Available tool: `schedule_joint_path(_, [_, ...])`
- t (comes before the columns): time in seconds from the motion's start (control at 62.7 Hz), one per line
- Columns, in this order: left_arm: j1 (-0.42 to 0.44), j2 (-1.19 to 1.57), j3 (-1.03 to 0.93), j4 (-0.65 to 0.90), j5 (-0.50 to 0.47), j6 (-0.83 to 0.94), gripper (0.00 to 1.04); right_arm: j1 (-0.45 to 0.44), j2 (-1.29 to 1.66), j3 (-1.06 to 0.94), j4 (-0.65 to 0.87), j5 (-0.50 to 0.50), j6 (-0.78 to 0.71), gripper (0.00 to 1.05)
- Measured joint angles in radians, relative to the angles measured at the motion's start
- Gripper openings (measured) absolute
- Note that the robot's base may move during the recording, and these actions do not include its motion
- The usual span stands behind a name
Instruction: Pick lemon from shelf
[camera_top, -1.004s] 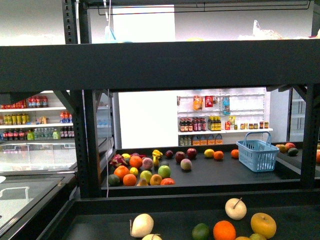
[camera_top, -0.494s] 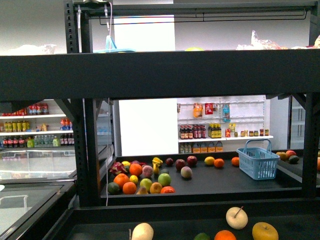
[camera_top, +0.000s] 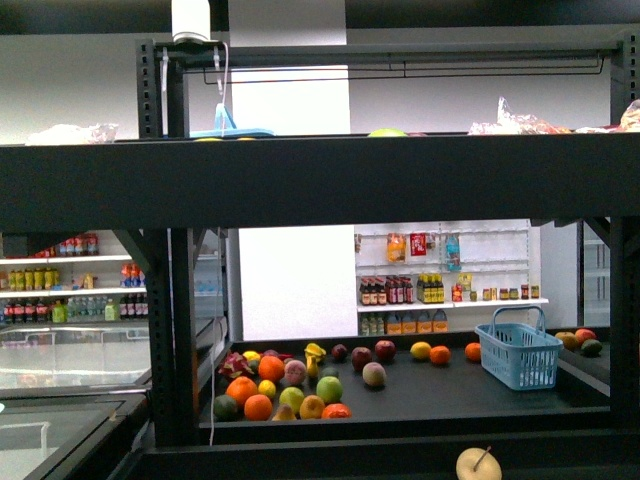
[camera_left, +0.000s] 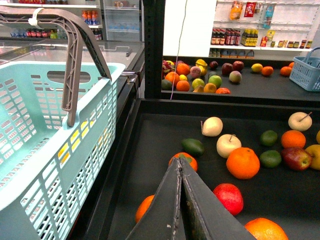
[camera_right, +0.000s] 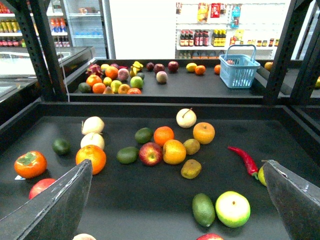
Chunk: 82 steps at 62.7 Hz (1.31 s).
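The shelf (camera_top: 320, 180) is a black rack, and its low tier (camera_right: 150, 205) holds scattered fruit. A yellow fruit (camera_right: 261, 175), possibly the lemon, peeks from behind one finger of my right gripper (camera_right: 176, 167), beside a red chili (camera_right: 243, 159). The right gripper hangs open over the tier with nothing between its fingers. My left gripper (camera_left: 181, 161) is shut and empty above the same tier (camera_left: 150, 150), its tip over a persimmon (camera_left: 184, 160). In the front view neither arm shows.
A teal basket (camera_left: 45, 125) with a grey handle hangs close by the left gripper at the tier's edge. Oranges, apples, limes and a green-white fruit (camera_right: 232, 209) lie around. A further rack holds more fruit and a blue basket (camera_top: 518, 355). Black uprights (camera_right: 282, 50) frame the tier.
The front view has climbed: the thick shelf edge sits lower in frame, the top tier now shows, and most near-tier fruit has dropped out of the bottom.
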Motion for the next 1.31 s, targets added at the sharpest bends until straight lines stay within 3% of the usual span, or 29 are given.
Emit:
schedule_joint_path(0.08, [0.000,0.000,0.000,0.000,0.000,0.000,0.09,0.000,0.000,0.000,0.000,0.000,0.000,1.02])
schedule_joint_path(0.526, [0.000,0.000,0.000,0.000,-0.001,0.000,0.98,0.000,0.000,0.000,0.000,0.000,0.000,1.02])
schedule_joint_path(1.307, [0.000,0.000,0.000,0.000,0.000,0.002,0.97,0.000,0.000,0.000,0.000,0.000,0.000,1.02])
